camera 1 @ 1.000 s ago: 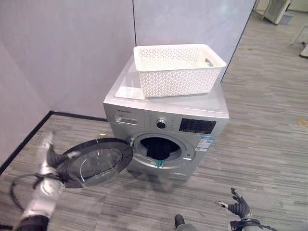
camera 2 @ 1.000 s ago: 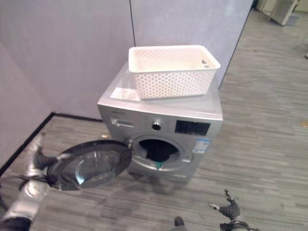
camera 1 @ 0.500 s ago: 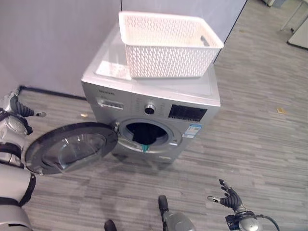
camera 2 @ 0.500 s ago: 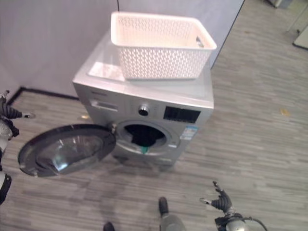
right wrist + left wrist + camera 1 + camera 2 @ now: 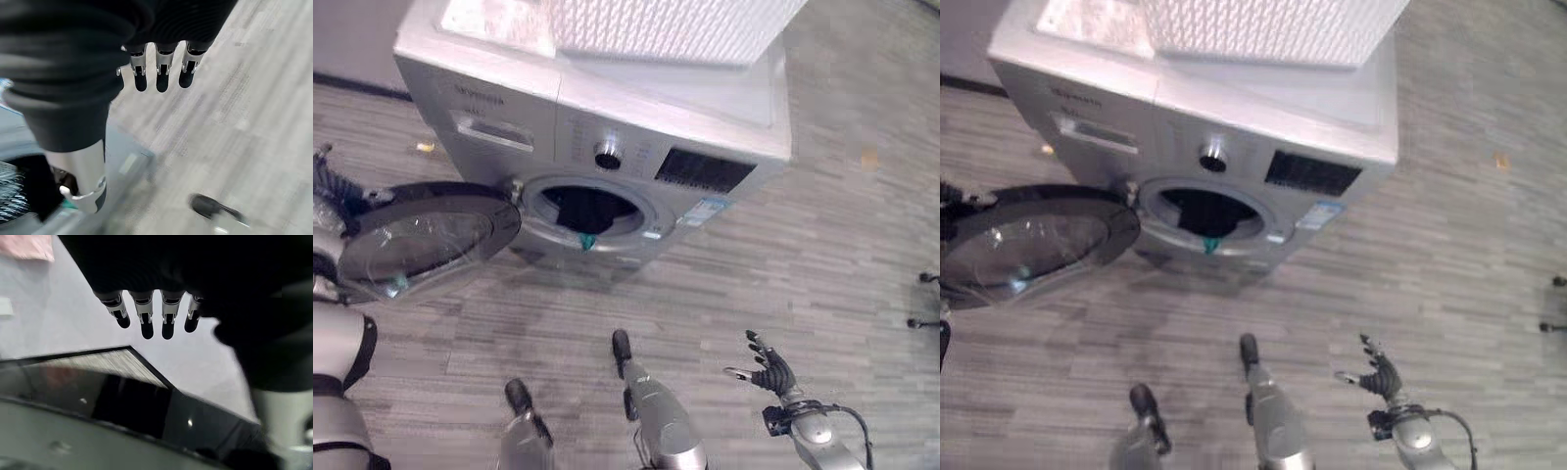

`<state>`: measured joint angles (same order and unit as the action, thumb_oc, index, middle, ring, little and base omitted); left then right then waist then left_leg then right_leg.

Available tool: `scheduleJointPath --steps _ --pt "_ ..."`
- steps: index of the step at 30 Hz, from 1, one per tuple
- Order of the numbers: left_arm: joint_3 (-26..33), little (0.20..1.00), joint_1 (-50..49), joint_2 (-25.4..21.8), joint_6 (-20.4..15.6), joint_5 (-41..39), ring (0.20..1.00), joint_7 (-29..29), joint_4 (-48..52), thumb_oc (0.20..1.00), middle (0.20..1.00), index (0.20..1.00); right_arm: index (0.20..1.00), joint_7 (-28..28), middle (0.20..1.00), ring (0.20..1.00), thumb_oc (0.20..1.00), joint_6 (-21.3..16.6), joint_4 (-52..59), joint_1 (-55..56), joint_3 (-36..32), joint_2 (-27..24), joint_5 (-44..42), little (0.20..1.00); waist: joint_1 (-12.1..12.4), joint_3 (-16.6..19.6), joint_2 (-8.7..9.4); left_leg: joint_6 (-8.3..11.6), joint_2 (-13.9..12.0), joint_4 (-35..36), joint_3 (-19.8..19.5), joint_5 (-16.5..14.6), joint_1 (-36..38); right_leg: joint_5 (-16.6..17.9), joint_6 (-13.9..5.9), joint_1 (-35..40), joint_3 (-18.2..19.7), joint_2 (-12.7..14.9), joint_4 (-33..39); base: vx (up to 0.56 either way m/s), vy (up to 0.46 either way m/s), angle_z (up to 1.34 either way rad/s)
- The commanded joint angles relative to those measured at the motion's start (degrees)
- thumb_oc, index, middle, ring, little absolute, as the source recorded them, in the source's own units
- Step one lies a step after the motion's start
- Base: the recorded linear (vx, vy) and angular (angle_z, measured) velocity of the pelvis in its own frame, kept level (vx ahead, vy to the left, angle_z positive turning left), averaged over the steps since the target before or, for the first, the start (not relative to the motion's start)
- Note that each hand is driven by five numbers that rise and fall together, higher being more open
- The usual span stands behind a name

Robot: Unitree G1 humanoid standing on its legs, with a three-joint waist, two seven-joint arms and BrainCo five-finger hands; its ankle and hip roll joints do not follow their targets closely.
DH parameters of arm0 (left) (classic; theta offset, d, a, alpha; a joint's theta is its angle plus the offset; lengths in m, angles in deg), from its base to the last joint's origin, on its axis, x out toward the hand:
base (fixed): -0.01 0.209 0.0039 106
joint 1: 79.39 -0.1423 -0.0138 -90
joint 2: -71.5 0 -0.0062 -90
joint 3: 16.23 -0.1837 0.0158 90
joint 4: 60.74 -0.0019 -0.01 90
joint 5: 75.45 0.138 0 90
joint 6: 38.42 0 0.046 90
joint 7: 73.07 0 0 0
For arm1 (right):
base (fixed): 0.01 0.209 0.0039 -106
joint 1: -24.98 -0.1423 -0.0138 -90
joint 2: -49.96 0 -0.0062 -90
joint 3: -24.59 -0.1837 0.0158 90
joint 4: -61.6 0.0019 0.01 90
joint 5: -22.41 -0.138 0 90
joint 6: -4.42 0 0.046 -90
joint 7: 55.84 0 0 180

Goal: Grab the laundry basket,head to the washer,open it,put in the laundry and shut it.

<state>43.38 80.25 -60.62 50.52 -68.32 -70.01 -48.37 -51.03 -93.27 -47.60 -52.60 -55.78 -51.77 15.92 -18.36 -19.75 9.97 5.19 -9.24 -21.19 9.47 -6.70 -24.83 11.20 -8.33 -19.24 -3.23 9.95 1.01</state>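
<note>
The right hand hangs at five o'clock over the grey plank floor, fingers spread and empty. The left hand at nine o'clock shows straight, relaxed fingers in its wrist view, just behind the round glass washer door, which stands wide open. The silver front-loading washer sits at twelve o'clock, dark laundry in its drum, the white lattice plastic basket on top.
</note>
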Motion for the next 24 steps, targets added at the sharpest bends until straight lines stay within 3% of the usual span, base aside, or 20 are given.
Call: scheduleJointPath --steps 1,2,3,6,9,10,11,13,16,19,20,21,22,23,24 --pt "-2.04 1.0 -3.51 -4.77 -0.86 0.12 1.0 -1.84 -0.91 1.0 1.0 1.0 1.0 1.11 1.0 1.0 1.0 -1.3 -0.18 1.58 -5.03 -2.0 -1.33 1.0 -1.4 3.23 -0.07 -3.41 2.55 -2.88 -2.99 -10.99 2.6 4.52 -6.21 -4.85 5.7 5.86 1.86 -0.08 0.107 0.19" --pt "-1.96 1.0 -3.6 -4.76 -0.85 0.12 1.0 -1.84 -0.88 1.0 1.0 1.0 1.0 1.11 1.0 1.0 1.0 -1.29 -0.17 1.61 -5.04 -2.04 -1.33 1.0 -1.44 3.27 -0.13 -3.42 2.55 -2.91 -3.03 -11.0 2.54 4.51 -6.21 -4.88 5.66 5.87 1.85 -0.06 0.068 0.17" --pt "-1.42 1.0 -4.55 -4.31 -0.55 -0.18 1.0 -2.98 -0.72 1.0 1.0 1.0 1.0 1.29 1.0 1.0 1.0 -0.97 0.3 1.2 -5.62 -2.1 -1.21 1.0 -1.91 2.77 0.3 -3.86 2.76 -3.41 -3.2 -11.38 1.95 6.71 -6.35 -5.87 6.27 5.9 1.21 -0.04 0.029 0.06" --pt "-1.15 1.0 -7.52 -3.27 -0.32 -1.09 1.0 -7.79 1.07 1.0 1.0 1.0 1.0 2.11 1.0 1.0 1.0 -0.65 0.96 0.26 -7.42 -3.02 -0.9 1.0 -1.92 1.98 0.42 -4.73 3.97 -4.16 -4.08 -11.71 0.44 6.78 -6.28 -6.34 6.32 6.23 0.96 -0.06 0.073 0.02" --pt "1.57 1.0 -13.63 -0.6 1.6 -4.19 1.0 -14.73 3.41 1.0 1.0 1.0 1.0 2.24 1.0 1.0 1.0 0.18 1.15 -0.65 -8.66 -3.39 -1.03 1.0 -2.03 1.47 0.12 -5.24 4.79 -4.54 -4.87 -11.83 -0.38 6.98 -6.08 -6.64 6.61 6.46 -0.16 -0.01 0.057 0.08" --pt "3.36 1.0 -19.65 1.29 3.52 -6.12 1.0 -21.64 5.67 1.0 1.0 1.0 1.0 0.61 1.0 1.0 1.0 1.59 1.3 0.05 -9.26 -2.99 -1.13 1.0 -1.69 2.04 -0.27 -5.57 5.08 -3.99 -5.0 -11.88 -0.22 6.24 -5.75 -6.77 6.9 6.26 -0.95 0.01 0.045 0.11" --pt "3.76 1.0 -20.16 1.26 3.62 -6.09 1.0 -21.67 5.94 1.0 1.0 1.0 1.0 0.59 1.0 1.0 1.0 1.64 1.39 0.15 -9.19 -3.17 -1.14 1.0 -1.83 2.21 -0.4 -5.57 5.06 -3.96 -4.99 -11.89 -0.23 6.21 -5.75 -6.82 6.91 6.25 -0.98 0.02 0.044 0.09" --pt "7.43 1.0 -31.77 3.78 4.79 -5.72 1.0 -26.36 8.87 1.0 1.0 1.0 1.0 -1.23 1.0 1.0 1.0 2.81 1.45 1.42 -10.69 -3.11 -0.79 1.0 -0.94 3.48 -1.06 -5.99 5.22 -2.04 -5.1 -11.35 0.92 4.02 -4.99 -7.25 7.05 5.5 -3.57 0.03 0.042 0.14" --pt "9.47 1.0 -36.27 7.69 4.12 -6.48 1.0 -26.16 10.25 1.0 1.0 1.0 1.0 -2.03 1.0 1.0 1.0 2.61 1.22 1.25 -10.34 -3.49 -0.16 1.0 -0.77 3.66 -1.22 -6.47 5.4 0.25 -4.95 -10.45 2.55 1.69 -4.23 -7.82 7.42 4.47 -6.98 0.0 0.067 0.08" --pt "9.49 1.0 -43.87 12.6 3.6 -10.19 1.0 -29.19 17.61 1.0 1.0 1.0 1.0 -3.32 1.0 1.0 1.0 2.91 1.63 1.31 -10.92 -4.35 0.62 1.0 -0.3 3.03 -1.63 -7.34 5.94 3.89 -4.16 -8.94 5.74 -3.17 -3.15 -7.12 7.87 2.44 -11.99 -0.04 0.134 -0.03" --pt "8.62 1.0 -46.36 12.88 3.21 -11.83 1.0 -30.01 21.91 1.0 1.0 1.0 1.0 -3.63 1.0 1.0 1.0 2.91 1.96 1.47 -11.2 -4.67 1.21 1.0 -0.05 2.71 -1.79 -7.66 5.96 4.88 -3.49 -8.48 6.96 -4.74 -2.62 -6.74 8.17 2.01 -14.09 -0.09 0.204 -0.34" --pt "4.76 1.0 -50.68 10.13 1.97 -17.48 1.0 -30.36 34.25 1.0 1.0 1.0 1.0 -3.55 1.0 1.0 1.0 2.36 2.2 1.12 -11.9 -5.34 1.9 1.0 0.74 2.06 -2.48 -8.4 5.87 5.43 -2.54 -7.33 7.72 -6.2 -1.73 -6.38 7.54 1.34 -19.08 -0.08 0.139 -0.45" --pt "4.85 1.0 -51.0 9.86 2.24 -17.63 1.0 -30.32 34.72 1.0 1.0 1.0 1.0 -3.55 1.0 1.0 1.0 2.34 2.22 1.17 -11.83 -5.26 1.91 1.0 0.82 2.07 -2.32 -8.39 5.87 5.46 -2.44 -7.37 7.86 -6.31 -1.72 -6.38 7.64 1.33 -19.23 -0.11 0.121 -0.66" --pt "1.88 1.0 -54.98 5.32 0.24 -25.58 1.0 -28.21 45.62 1.0 1.0 1.0 1.0 -3.13 1.0 1.0 1.0 1.27 0.92 -0.24 -11.77 -5.5 1.89 1.0 2.05 1.93 -3.39 -8.77 5.3 6.23 -1.72 -6.31 8.38 -6.89 -1.21 -5.06 6.67 1.34 -21.47 -0.05 0.031 -0.76" --pt "2.0 1.0 -55.25 5.08 0.4 -25.72 1.0 -28.16 45.97 1.0 1.0 1.0 1.0 -3.13 1.0 1.0 1.0 1.23 0.87 -0.24 -11.68 -5.44 1.89 1.0 2.08 1.93 -3.28 -8.76 5.27 6.26 -1.67 -6.33 8.47 -6.91 -1.2 -5.01 6.71 1.3 -21.48 -0.05 0.035 -0.72"
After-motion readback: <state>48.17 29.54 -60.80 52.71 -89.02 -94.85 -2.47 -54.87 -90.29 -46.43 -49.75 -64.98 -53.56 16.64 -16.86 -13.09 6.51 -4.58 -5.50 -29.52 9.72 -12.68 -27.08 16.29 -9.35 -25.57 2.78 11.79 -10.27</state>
